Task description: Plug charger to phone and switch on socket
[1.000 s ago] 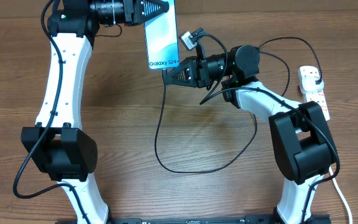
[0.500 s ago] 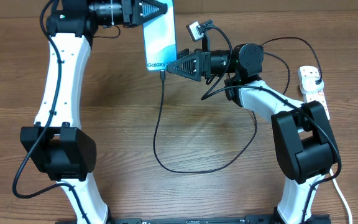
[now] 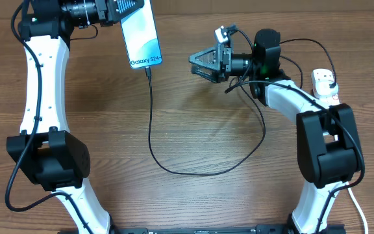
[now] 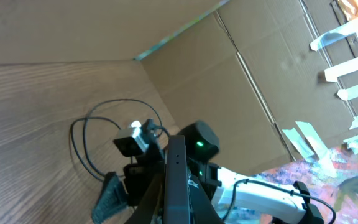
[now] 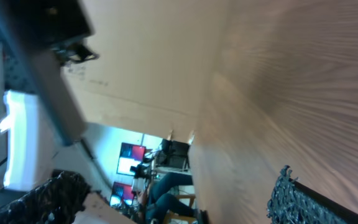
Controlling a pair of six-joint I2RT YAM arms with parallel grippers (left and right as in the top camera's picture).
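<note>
Phone [image 3: 141,36], lit, far left, clamped in the shut left gripper [image 3: 123,8], charger [image 3: 151,123] tip apparently seated in its near end; right gripper [image 3: 199,65] to its right, jaws apart, empty; socket [image 3: 326,88] far right, switching judged outstanding.

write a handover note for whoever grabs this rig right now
Left gripper: fingers shut on the phone, far left, screen lit.
Right gripper: fingers open, empty, to the right of the phone and clear of it.
Cable: its tip sits at the phone's bottom edge and looks plugged in; the rest loops toward the power strip at the far right.
Done: phone end connected, apparently.
Left: press the power strip's switch; its state can't be read here.
</note>
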